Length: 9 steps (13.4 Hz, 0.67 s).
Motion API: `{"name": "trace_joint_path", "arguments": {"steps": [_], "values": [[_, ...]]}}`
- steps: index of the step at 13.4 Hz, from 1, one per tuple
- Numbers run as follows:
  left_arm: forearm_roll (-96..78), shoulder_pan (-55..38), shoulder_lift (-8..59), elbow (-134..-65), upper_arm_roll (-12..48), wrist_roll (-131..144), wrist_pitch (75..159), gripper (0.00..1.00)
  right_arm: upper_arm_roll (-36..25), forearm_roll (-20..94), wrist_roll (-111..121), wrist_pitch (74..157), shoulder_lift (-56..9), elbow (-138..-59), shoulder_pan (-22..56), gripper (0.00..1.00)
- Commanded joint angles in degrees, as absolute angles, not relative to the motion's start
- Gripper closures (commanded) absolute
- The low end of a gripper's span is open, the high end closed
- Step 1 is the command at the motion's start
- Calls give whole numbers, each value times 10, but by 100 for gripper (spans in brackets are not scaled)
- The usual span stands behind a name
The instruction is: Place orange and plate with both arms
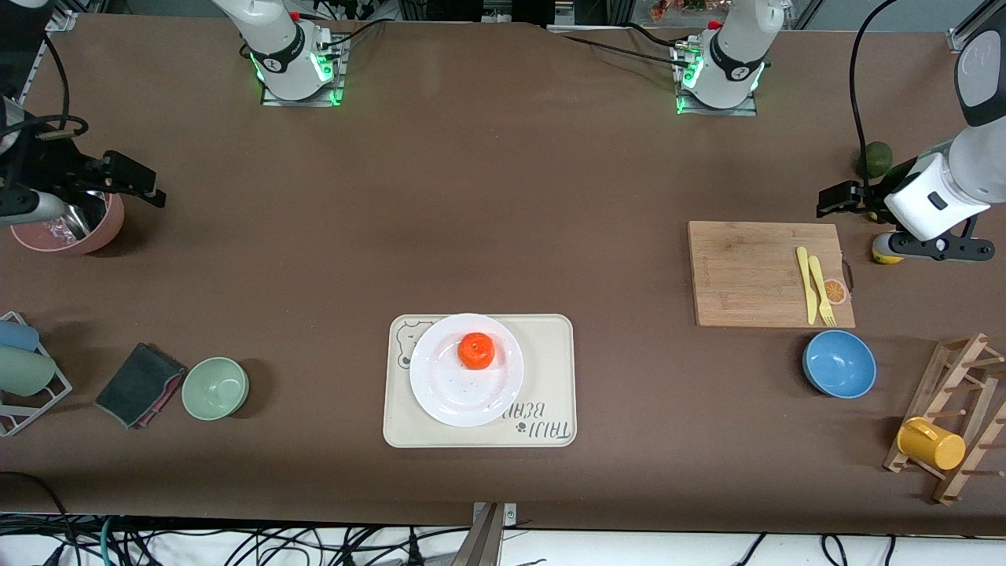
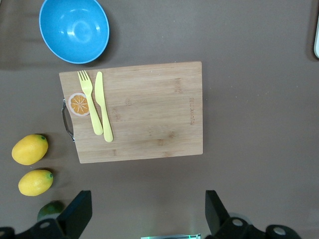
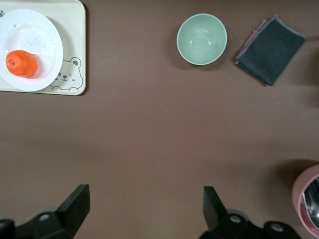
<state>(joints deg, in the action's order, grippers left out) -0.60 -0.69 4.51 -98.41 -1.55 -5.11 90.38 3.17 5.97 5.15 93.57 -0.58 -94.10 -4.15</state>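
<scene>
Both claws spread wide, holding nothing, each parked up at its own end of the tabletop (image 1: 503,196).
Left claw (image 2: 144,219) hangs over bare tabletop beside the cutting board (image 1: 769,273); right claw (image 3: 144,216) over bare tabletop by the pink pot (image 1: 75,224). One orange (image 1: 476,350) sits on the one white plate (image 1: 448,393), dimpled top tipped sideways; it's round, no clear long axis. Plate lies flat on the one beige bear tray (image 1: 550,377), toward its bear-print end. Counts: two lemons (image 2: 30,149), one dark green fruit (image 1: 875,159), one blue bowl (image 1: 838,364), one green bowl (image 1: 215,387), one yellow fork (image 2: 89,102) and one yellow knife (image 2: 103,106) lying side by side on the board.
</scene>
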Motion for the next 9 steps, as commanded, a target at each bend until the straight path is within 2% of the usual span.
{"name": "trace_joint_path", "arguments": {"steps": [1,9], "values": [[-20,-9,52,-971,-19,-64,894,0,31,41,40,911,-16,-910,-37,0],[-20,-10,56,-968,-19,-64,895,0,29,23,39,913,-36,-883,-42,0]]}}
